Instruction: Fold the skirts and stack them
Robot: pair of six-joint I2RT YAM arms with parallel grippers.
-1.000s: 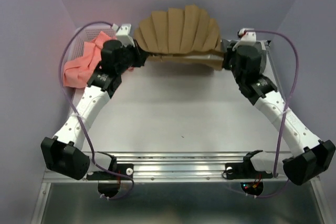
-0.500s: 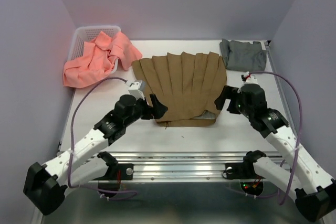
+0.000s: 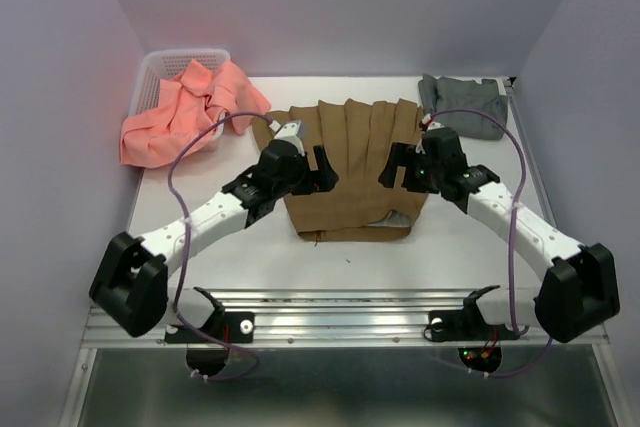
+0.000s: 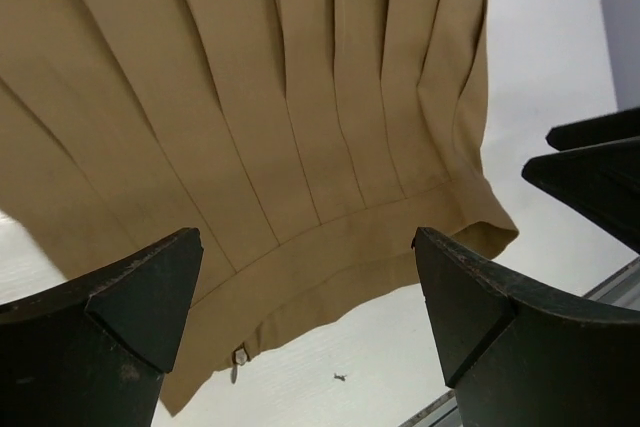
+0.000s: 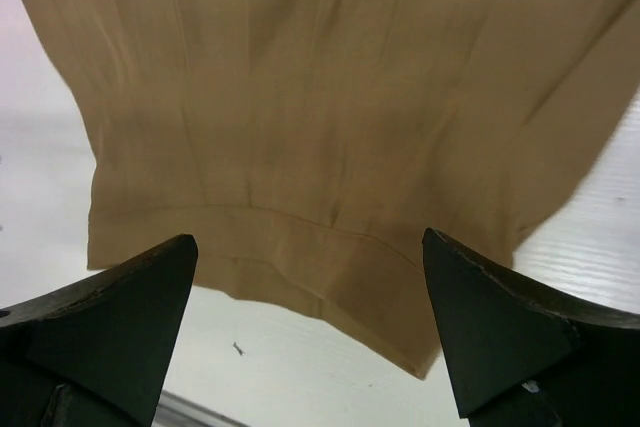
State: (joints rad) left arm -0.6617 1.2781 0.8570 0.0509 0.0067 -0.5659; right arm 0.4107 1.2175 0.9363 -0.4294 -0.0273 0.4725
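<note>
Tan skirt [image 3: 350, 147]: ctr of top view, spread flat on table [image 3: 240, 247]. Pleats fan toward upper frame, waistband along lower edge. Flat layout leaves clean side edges for a two-arm pick.
Waistband detail: L wrist view shows it crossing lower-mid frame, w/ a small tab at lower left. Top view shows a pale lining sliver at the skirt's lower right.
L gripper [image 3: 322, 167]: over left part of tan skirt. Jaws wide apart, nothing between them. Tip contact w/ cloth: none.
R gripper [image 3: 392, 169]: over right part, mirrored pose. Jaws wide apart, empty.
Reason for pose (est.): grippers sit either side of the skirt's ctr line, prob. so a paired grasp keeps the cloth level and the pleats aligned.
Grey skirt [image 3: 462, 105]: upper right of top view, compact, looks folded. Near tan skirt's upper-right corner; touching or not, can't tell. Likely stack base.
Pink skirt [image 3: 185, 112]: upper left, crumpled, draped over the rim of the basket [image 3: 165, 59]. Not folded.
Step in hand (est.): folding tan skirt.
Progress (est.): early-mid; one item looks done, two remain.
Next move needs: both jaws closing on matching edges at once.
Risk: uneven pinch skews pleats; slack lining may slip out.
</note>
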